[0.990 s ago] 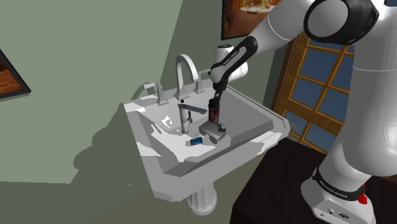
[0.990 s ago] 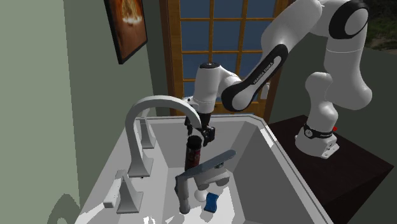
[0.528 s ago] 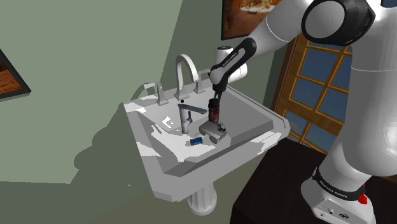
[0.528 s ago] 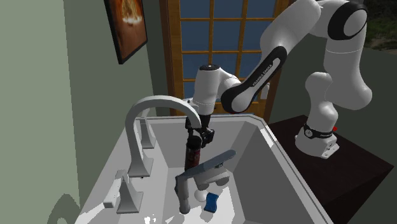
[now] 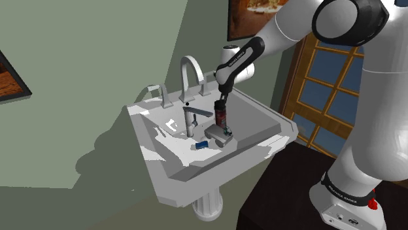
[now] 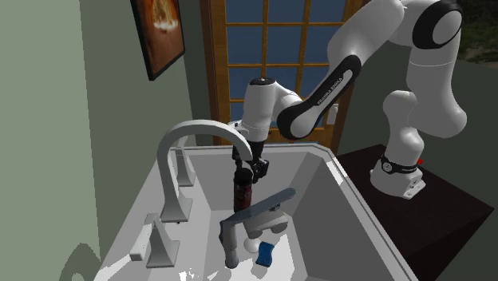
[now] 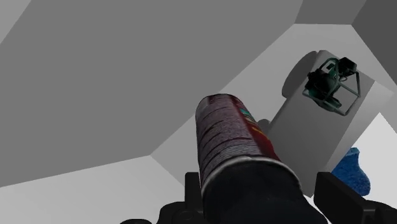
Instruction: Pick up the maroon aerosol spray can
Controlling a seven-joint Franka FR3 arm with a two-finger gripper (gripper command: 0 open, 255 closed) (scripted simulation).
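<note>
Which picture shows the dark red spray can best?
The wrist view: the can looms big, label stripes visible. The shoulder view and second exterior view show it small, upright in the sink beneath the pincer.

In the shoulder view the gripper (image 5: 223, 103) covers the top of the spray can (image 5: 222, 117); a grey block (image 5: 218, 134) hides the can's bottom; the little blue thing (image 5: 199, 146) near it is too small for us to name; the arm (image 5: 294, 26) is cut off by the top and right edges. In the second exterior view a grey lever (image 6: 259, 209) hides the can's lower end; we cannot tell if the can touches the sink (image 6: 351, 199). In the wrist view the bottom edge cuts off the fingers (image 7: 343, 197); the can's print is too small to read; one finger hides part of the blue thing.
</note>
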